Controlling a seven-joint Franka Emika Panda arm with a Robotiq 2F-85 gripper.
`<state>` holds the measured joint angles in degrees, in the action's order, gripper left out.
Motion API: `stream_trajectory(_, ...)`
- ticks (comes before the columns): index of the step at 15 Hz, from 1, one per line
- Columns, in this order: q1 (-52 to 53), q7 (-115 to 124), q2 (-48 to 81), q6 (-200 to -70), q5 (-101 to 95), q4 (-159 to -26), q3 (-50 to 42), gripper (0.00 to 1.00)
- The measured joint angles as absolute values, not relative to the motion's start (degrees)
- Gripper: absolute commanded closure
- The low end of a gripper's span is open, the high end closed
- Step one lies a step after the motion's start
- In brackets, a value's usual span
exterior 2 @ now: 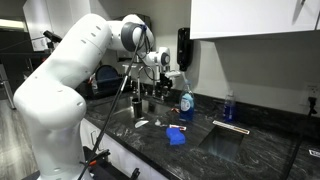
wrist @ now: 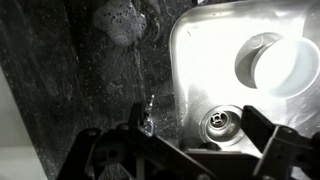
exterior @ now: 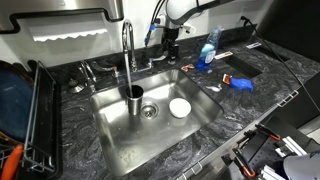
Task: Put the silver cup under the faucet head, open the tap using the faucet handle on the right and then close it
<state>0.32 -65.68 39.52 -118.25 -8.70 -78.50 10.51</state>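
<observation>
Under chrome faucet head point(exterior: 130, 82), small shiny silver cup point(exterior: 135, 98) already stands. Claw point(exterior: 170, 52) hangs wide open near short chrome lever handle point(exterior: 164, 62): lower squarely, nudge gently, spare cup.

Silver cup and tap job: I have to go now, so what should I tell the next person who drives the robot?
Hand: open and empty, hanging over the back edge of the sink, beside the tap.
Silver cup: upright in the sink, below the faucet head. That step looks done.
White bowl: also in the sink, apart from the cup. Leave it alone.
To do: turn the handle to open the tap, then close it. The hand is not on it yet. I cannot tell whether water is running.
</observation>
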Motion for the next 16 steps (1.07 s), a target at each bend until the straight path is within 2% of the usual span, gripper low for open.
stream_trajectory(7, 4.4, -57.6, 39.2, -125.2, -14.2, -78.4, 7.2, 0.0)
stream_trajectory(16, 5.3, -51.4, 36.2, -119.1, -14.8, -78.1, 6.3, 0.0)
